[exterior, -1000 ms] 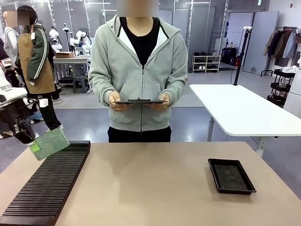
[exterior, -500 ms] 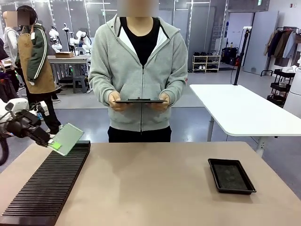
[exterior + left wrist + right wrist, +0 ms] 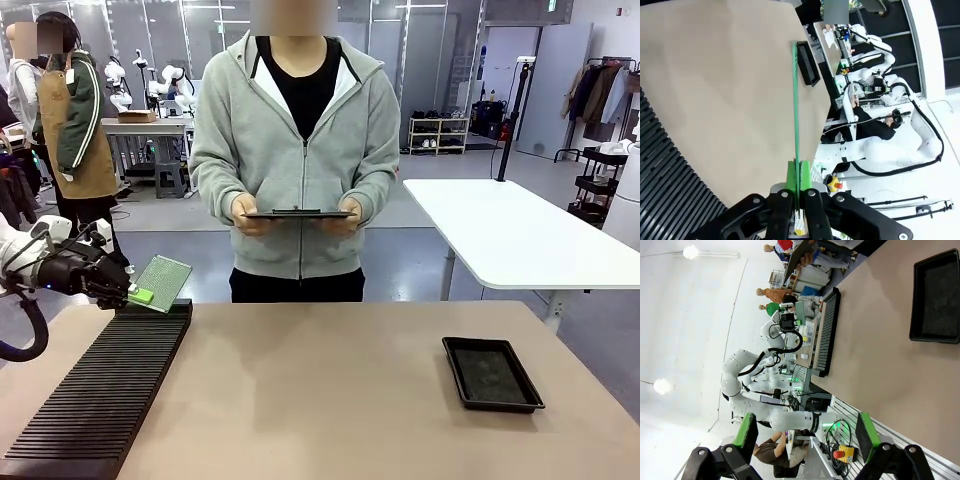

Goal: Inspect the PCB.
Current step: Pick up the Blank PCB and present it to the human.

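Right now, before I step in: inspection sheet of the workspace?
Surface: tan table, no spills seen.
Job's things: PCB tilted above the far end of the slotted black rack, gripped by one edge.
Clutter: shallow black tray, nothing seen in it.
Grippers: left gripper shut on the PCB; right gripper open, holding nothing.
Cables: black cable looping under the left arm.
Surroundings: person at the far side holding a dark tablet; white table behind.
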Available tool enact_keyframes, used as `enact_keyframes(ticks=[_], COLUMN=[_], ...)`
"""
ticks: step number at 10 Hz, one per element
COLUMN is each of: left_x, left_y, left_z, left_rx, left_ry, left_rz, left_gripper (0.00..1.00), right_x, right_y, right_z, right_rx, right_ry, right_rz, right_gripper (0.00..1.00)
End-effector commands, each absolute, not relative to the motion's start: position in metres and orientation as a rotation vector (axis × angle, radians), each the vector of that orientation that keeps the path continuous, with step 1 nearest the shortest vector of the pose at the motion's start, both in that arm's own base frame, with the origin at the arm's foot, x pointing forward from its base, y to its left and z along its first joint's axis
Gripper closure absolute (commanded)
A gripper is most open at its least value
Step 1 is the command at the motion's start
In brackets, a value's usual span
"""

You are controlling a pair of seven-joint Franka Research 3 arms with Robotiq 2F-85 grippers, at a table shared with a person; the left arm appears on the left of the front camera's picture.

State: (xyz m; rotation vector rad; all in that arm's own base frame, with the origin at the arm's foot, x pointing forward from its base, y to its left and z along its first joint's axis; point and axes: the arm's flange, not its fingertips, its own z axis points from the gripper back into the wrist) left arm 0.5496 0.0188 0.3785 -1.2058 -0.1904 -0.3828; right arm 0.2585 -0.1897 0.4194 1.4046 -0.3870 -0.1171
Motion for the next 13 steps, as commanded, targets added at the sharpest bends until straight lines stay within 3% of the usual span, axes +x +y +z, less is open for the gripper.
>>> enact_keyframes(ticks=[1,4,9,13], left_x=[0.549,0.550,0.573,0.590], left_y=[0.022,0.020,-0.005,-0.033], left_z=[0.378,0.378,0.350,0.328], left_rx=[-1.200,-1.204,-1.502,-1.569], left_ry=[-0.216,-0.198,-0.109,-0.050], left_rz=[-0.416,-0.392,-0.160,-0.122], left_gripper=[1.00,0.97,0.97,0.97], right_x=[0.256,0.256,0.256,0.256], right_y=[-0.191,-0.191,-0.191,-0.191], right_z=[0.420,0.420,0.420,0.420], right_rx=[1.406,1.406,1.406,1.406], right_ry=[-0.386,-0.386,-0.386,-0.386], right_rz=[-0.109,-0.109,-0.109,-0.109], right_gripper=[0.00,0.00,0.00,0.00])
